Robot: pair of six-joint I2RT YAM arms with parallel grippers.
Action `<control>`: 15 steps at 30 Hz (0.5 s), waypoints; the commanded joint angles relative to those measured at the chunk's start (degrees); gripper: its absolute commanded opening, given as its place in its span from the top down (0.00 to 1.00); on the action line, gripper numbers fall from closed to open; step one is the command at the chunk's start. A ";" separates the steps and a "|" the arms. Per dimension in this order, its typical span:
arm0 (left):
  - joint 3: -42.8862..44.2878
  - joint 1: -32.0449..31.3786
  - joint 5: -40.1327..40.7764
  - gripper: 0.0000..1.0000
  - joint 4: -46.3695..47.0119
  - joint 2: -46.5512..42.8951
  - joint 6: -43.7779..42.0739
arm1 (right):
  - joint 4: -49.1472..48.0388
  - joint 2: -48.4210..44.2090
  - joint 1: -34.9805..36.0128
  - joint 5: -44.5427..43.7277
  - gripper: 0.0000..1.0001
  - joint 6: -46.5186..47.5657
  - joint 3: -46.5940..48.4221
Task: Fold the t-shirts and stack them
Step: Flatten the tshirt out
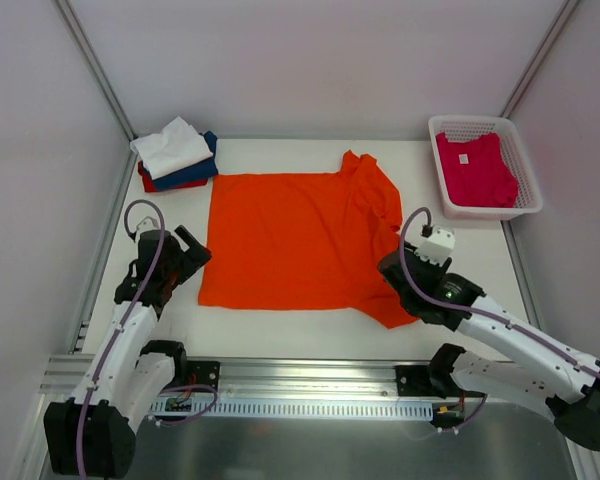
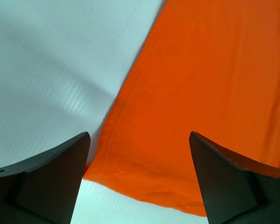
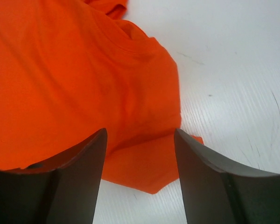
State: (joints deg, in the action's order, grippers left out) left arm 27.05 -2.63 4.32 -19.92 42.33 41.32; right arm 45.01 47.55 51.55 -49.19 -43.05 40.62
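Note:
A bright orange t-shirt [image 1: 290, 240] lies spread flat on the table's middle, its neck and sleeves to the right. My left gripper [image 1: 192, 248] is open and empty at the shirt's left hem corner [image 2: 144, 168], which lies between its fingers. My right gripper [image 1: 388, 268] is open and empty over the near sleeve [image 3: 149, 168] at the shirt's right front. A stack of folded white, navy and red t-shirts [image 1: 176, 154] sits at the back left. A magenta-pink t-shirt [image 1: 474, 170] with a white neck label lies in the basket.
A white plastic mesh basket [image 1: 518, 150] stands at the back right corner. White walls close in the table on three sides. A metal rail [image 1: 300, 375] runs along the near edge, between the arm bases.

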 commanded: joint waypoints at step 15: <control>17.85 0.26 -14.51 0.12 35.91 33.49 -11.87 | -27.96 32.67 -28.51 41.26 0.31 36.89 24.84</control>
State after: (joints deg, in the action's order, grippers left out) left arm 40.05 -2.57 -6.11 6.79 71.61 33.08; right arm 21.78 75.85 25.56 -20.12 -13.32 59.13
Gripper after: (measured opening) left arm 0.884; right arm 0.687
